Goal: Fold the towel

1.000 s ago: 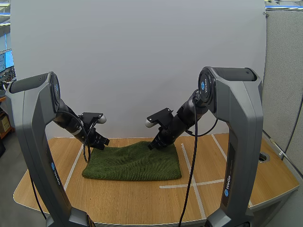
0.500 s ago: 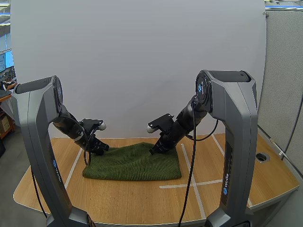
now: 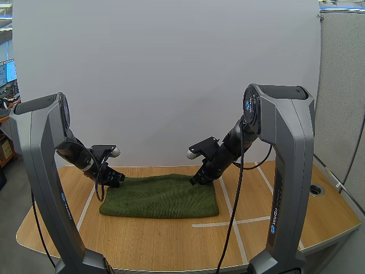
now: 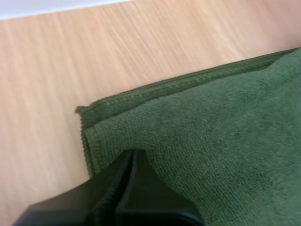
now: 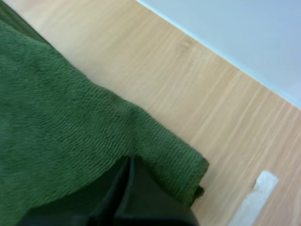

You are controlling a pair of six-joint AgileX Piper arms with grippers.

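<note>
The left gripper (image 4: 133,153) has its two fingers drawn together into one dark wedge, the tips pressed on the top layer of the green towel (image 4: 211,127) just in from a corner. The bit of cloth they press on is hidden under the wedge. Past the tips two stacked hems run side by side, then bare wood.

The right gripper (image 5: 129,159) is the same – fingers tight together, pressing on the towel (image 5: 47,94) close to its own corner, where the cloth rises in a soft ridge toward the tips. How much cloth, if any, is caught between them is hard to make out. Beyond that corner lies a strip of white tape (image 5: 256,197).

From above, the left gripper (image 3: 114,178) and right gripper (image 3: 195,181) sit at the far corners of the towel (image 3: 159,197), each low against it (the fingertips themselves are too small to read here). The towel lies flat between them – folded, its near edge straight. The table (image 3: 171,240) is bare wood on the near side of the towel and out to both sides, crossed by tape lines (image 3: 234,221).
</note>
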